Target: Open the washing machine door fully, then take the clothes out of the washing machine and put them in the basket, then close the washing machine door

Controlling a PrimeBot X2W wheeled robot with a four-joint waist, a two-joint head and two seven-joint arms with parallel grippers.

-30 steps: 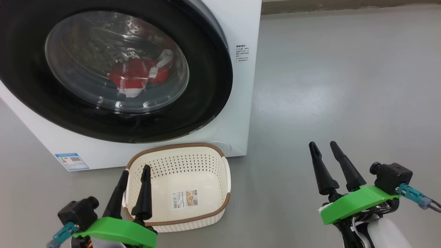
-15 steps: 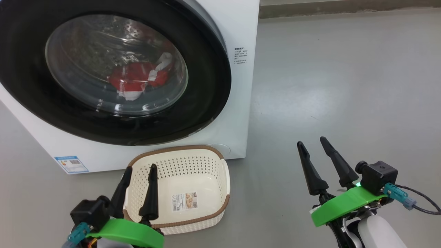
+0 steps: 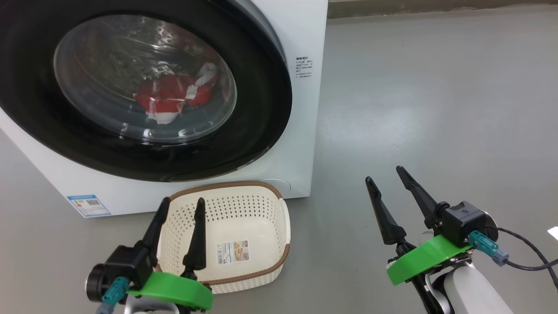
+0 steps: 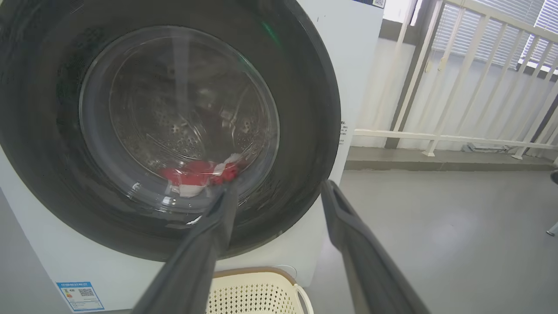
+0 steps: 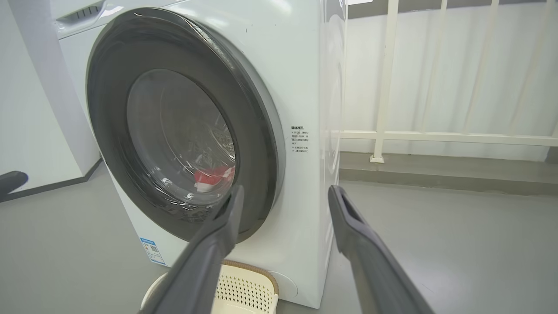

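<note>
Clothes [image 3: 170, 98], red with white trim, lay low in the drum, seen through the glass of the washing machine door [image 3: 109, 87]. That door sat against the front of the washing machine [image 3: 305, 26], shut or nearly so; whether its latch was caught could not be told. Opening it therefore looked like the step in hand, with nothing yet taken out.

The basket [image 3: 226, 185] stood empty on the floor [image 3: 414, 109], just in front of the machine and below the door's lower edge, probably so that lifted clothes would have only a short way to travel.

Both tools were released and held nothing. The left gripper [image 3: 183, 201], fingers spread, hung over the basket's near left side and pointed at the door. The right gripper [image 3: 385, 173], equally spread, hung over bare floor beside the machine's right corner. It was likely placed there to reach the door's right edge.
</note>
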